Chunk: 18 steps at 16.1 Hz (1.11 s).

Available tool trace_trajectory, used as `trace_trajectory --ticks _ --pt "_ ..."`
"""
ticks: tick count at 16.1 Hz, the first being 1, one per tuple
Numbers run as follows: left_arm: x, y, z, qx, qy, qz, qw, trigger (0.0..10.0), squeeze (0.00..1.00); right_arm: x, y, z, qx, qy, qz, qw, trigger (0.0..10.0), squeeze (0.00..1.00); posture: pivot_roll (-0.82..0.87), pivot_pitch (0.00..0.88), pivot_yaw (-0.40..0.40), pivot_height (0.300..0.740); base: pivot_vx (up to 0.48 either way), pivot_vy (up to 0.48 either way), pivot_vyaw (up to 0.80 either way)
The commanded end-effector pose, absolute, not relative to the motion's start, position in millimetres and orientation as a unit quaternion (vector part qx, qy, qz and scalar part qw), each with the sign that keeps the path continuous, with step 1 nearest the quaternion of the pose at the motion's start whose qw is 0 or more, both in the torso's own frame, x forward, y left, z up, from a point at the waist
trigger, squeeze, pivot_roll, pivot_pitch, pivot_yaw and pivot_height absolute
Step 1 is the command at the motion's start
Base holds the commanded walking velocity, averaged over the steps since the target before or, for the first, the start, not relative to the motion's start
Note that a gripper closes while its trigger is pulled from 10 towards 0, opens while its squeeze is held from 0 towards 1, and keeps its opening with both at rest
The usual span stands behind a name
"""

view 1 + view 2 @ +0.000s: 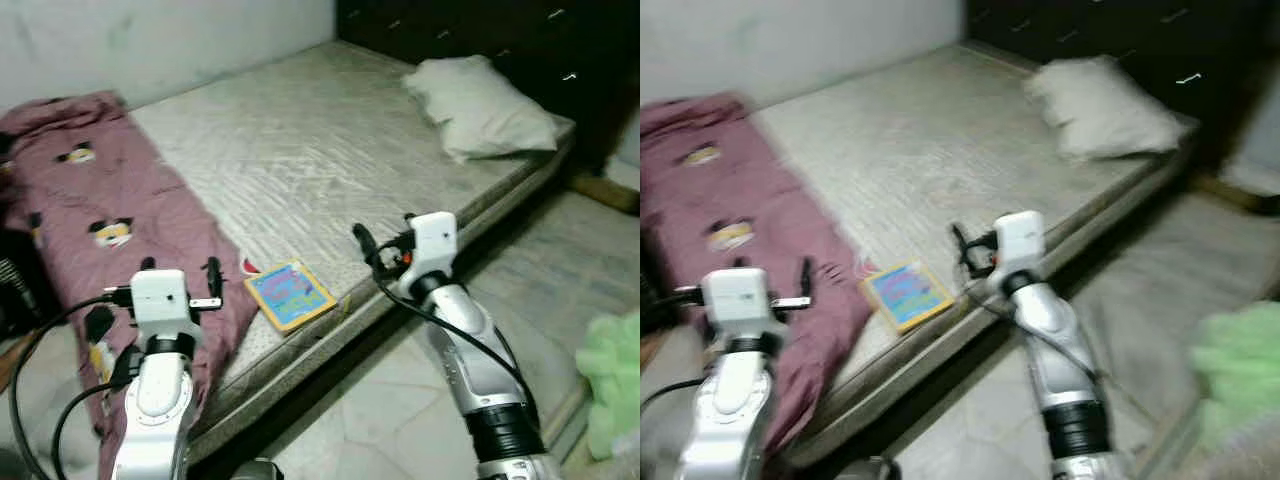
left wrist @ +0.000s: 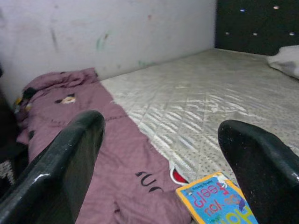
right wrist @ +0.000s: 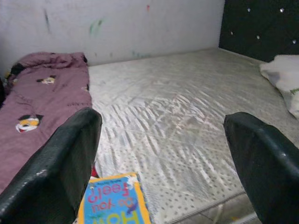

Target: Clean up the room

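Head views: bare mattress [image 1: 300,150] runs from the wall to a dark headboard [image 1: 480,30]. Pillow [image 1: 480,105] lies at the head end, near the mattress edge. Maroon blanket [image 1: 90,210] with cartoon prints is strewn along the robot's left, one end draping over the near edge. Book [image 1: 290,293] — blue cover, yellow border — lies flat at the near edge, just beside the blanket's hem. Something pale green [image 1: 612,380] sits low on the floor to the right; too blurred to identify. Left gripper [image 1: 180,272] is raised above the blanket's draped part, fingers spread. Right gripper [image 1: 385,238] is raised over the near edge, on the other side of the book; its fingers are too small and foreshortened here to judge.

Left wrist view: two black fingers [image 2: 60,163] wide apart, nothing between them. Blanket fills the space beyond, book corner beside it, wall [image 2: 117,32] behind.

Right wrist view: fingers [image 3: 60,163] likewise spread and empty. Book lies low between them, cover text legible; mattress and pillow beyond.

Judgement: approach step — both arms are poised over the bed and nothing is grasped yet. The book looks the nearest target. Next move is a turn to the left, with both grippers still raised; the book lies flat and a thin cover gives little to pinch
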<state>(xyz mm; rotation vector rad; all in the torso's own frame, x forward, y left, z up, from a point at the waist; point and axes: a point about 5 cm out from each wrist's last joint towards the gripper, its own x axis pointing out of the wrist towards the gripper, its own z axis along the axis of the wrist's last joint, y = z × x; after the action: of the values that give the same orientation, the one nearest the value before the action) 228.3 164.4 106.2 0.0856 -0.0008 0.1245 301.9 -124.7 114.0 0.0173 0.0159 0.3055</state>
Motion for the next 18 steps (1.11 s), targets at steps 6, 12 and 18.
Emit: trace_trajectory --ticks 6,12,18 --pt "228.4 167.3 109.5 0.06 -0.005 0.049 0.997 10.0 0.0 303.1 -116.3 119.2 0.019 -0.003 0.161 0.987 10.0 0.0 -0.06 0.0 0.004 0.74 0.0 0.0 0.8" --pt "229.0 165.8 110.1 0.048 -0.007 0.041 0.998 10.0 0.0 303.6 -115.9 119.7 0.02 -0.005 0.161 0.987 10.0 0.0 -0.06 0.0 0.004 0.74 0.0 0.0 0.8" --pt "229.5 163.6 108.1 0.044 -0.001 0.027 0.999 10.0 0.0 303.7 -114.7 117.3 0.025 -0.001 0.156 0.987 10.0 0.0 -0.06 0.0 0.006 0.74 0.0 0.0 0.8"
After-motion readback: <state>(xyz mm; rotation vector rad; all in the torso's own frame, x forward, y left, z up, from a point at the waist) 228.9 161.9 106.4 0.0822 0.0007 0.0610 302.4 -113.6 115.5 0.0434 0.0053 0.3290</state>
